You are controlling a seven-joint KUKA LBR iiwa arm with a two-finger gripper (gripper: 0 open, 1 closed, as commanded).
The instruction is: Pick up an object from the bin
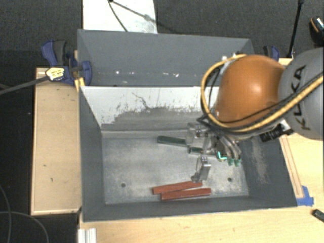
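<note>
The grey metal bin is sitting on light wooden boards, with dark floor covering beyond them and a black cable trailing across it at the left. The bin's flat floor is showing dull scratches, and its sloping back wall is wearing pale scuff marks. The arm is reaching in from the right, its rounded orange cover hanging over the right half of the bin. Below it the gripper is pointing down just above two red-brown sticks, which are lying side by side, touching, near the front wall. Whether the gripper is open or closed cannot be told, and nothing is showing in its grasp. A slim dark green object is lying toward the back, its right end running under the wrist hardware.
</note>
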